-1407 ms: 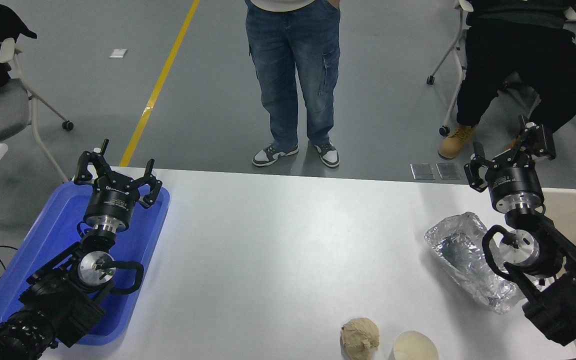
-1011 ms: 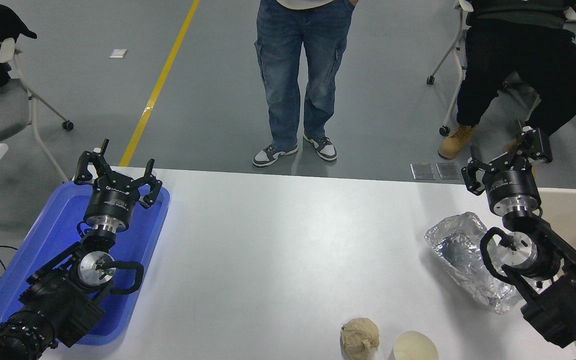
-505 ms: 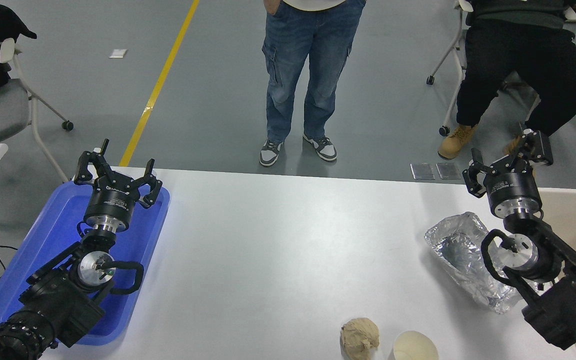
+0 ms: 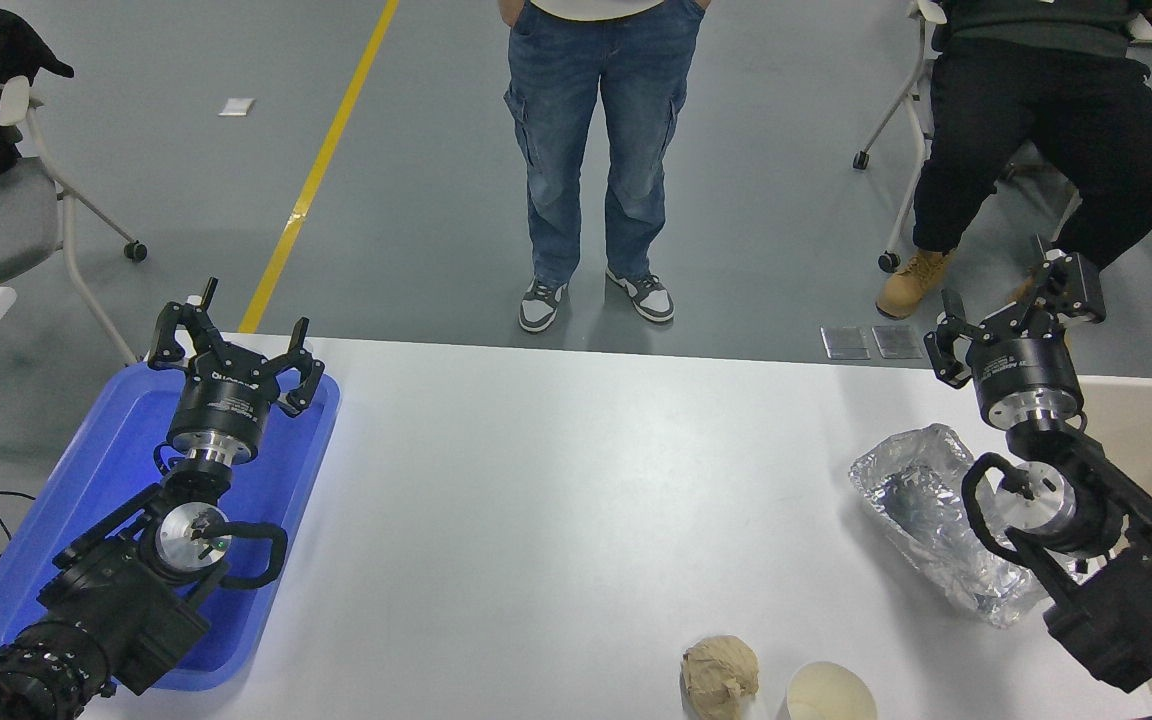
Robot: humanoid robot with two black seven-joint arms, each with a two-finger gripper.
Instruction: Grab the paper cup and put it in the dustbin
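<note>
right gripper (image 4: 1014, 313) hovering open, empty, beside bin (image 4: 1151, 440) | cup (image 4: 829, 693) sitting upright at near table (image 4: 576, 480) edge, ungrasped | left gripper (image 4: 234, 349) parked open over tray (image 4: 116, 470)

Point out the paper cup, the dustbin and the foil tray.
paper cup (image 4: 829, 692), head view, cream inside.
dustbin (image 4: 1151, 420), head view, beige surface behind the right arm.
foil tray (image 4: 921, 500), head view, crinkled inner floor.

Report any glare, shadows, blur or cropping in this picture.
Head view: sharp throughout, no motion blur; soft sheen on the white table; bright glints on the crinkled silver foil tray; the small white paper cup is cut by the bottom edge; faint shadow left of the crumpled tan paper ball.
</note>
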